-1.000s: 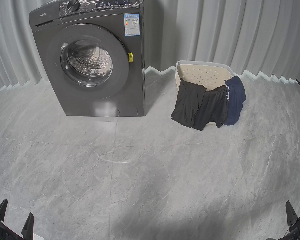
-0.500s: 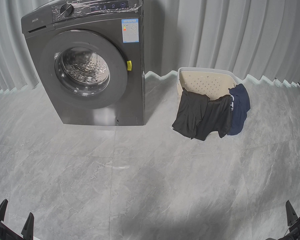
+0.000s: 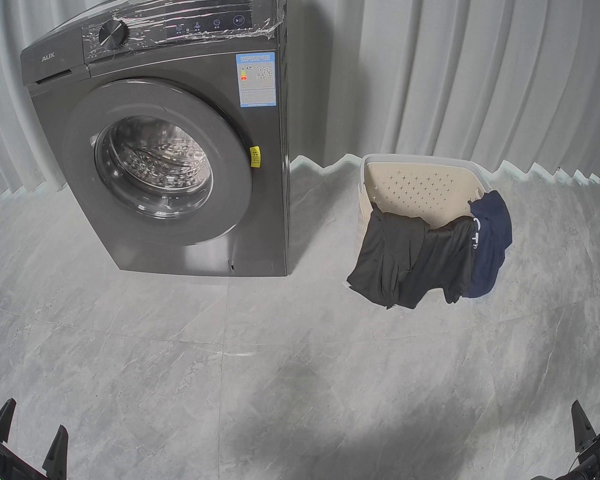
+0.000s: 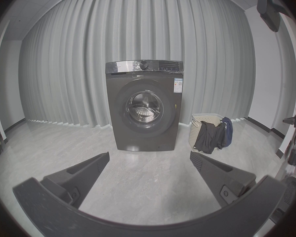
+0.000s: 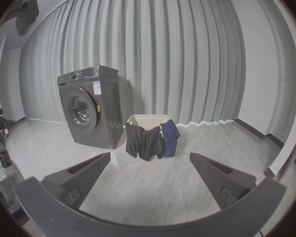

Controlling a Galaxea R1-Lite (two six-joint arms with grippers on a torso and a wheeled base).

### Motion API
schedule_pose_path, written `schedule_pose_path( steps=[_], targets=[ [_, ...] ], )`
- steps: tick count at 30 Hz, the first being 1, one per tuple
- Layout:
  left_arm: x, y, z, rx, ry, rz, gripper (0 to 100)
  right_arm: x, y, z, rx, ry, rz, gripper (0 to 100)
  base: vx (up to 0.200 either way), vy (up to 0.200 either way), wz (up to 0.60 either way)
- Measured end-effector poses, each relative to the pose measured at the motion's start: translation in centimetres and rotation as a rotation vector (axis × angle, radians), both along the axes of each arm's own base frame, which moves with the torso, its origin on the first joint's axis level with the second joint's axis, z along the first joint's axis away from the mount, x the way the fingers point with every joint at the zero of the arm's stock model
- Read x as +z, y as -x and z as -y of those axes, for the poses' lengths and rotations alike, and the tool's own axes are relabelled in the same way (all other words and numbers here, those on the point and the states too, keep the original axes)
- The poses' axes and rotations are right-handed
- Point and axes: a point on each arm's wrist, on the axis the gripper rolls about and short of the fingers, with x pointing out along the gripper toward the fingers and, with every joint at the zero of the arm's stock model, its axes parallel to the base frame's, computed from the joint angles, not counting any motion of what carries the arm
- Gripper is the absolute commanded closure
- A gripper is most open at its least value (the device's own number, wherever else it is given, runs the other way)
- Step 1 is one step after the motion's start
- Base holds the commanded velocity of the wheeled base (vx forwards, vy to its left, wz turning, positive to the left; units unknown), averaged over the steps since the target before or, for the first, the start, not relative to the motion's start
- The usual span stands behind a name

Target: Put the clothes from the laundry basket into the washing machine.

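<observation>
**Standing off from the load: both grippers bare, clothes in the basket**

- Left gripper [image 3: 32,428]: your fingers are spread wide with nothing between them. It sits low at the near edge of the head view, well apart from every task item.
- Right gripper [image 3: 595,401]: it is also spread wide and carries nothing, and it sits low on the opposite side.
- Floor [image 3: 280,368]: grey tile lies between you and the work.
- Laundry basket [image 3: 420,181]: a pale, perforated basket standing just beside the machine's right flank, in front of the curtain [image 3: 447,55].
- Black garments [image 3: 387,261]: two pieces draped over the basket's near rim, overlapping and hanging down its outside.
- Navy garment [image 3: 490,235]: draped over the same rim, touching the black pieces.
- Washing machine [image 3: 180,168]: left of the basket, with its round door [image 3: 157,161] apparently shut flush against the front.

Hazards, as judged from here:
- The door probably needs opening first. If you carry cloth to it while it is shut, the cloth may drop.
- The garments overlap, so pinching one may drag another off the rim.
- The basket looks light, so a sideways pull on cloth hooked over the rim could tip or slide it.
- A trailing hem could catch on the floor or the door lip.
</observation>
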Motion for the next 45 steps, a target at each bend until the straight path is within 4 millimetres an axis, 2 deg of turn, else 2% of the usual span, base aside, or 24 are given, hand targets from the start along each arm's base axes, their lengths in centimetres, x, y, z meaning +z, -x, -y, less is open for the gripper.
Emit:
schedule_pose_path(
  steps=[7, 16, 45],
  targets=[
    [0.00, 0.00, 0.00, 0.001, 0.000, 0.000, 0, 0.00, 0.00, 0.00, 0.001, 0.000, 0.000, 0, 0.200, 0.000, 0.00],
    [0.00, 0.00, -0.01, 0.008, 0.000, 0.000, 0, 0.00, 0.00, 0.00, 0.002, 0.003, 0.000, 0, 0.000, 0.000, 0.00],
    [0.00, 0.00, -0.01, 0.007, 0.008, 0.000, 0, 0.00, 0.00, 0.00, 0.003, 0.003, 0.000, 0, 0.000, -0.200, 0.00]
  ],
)
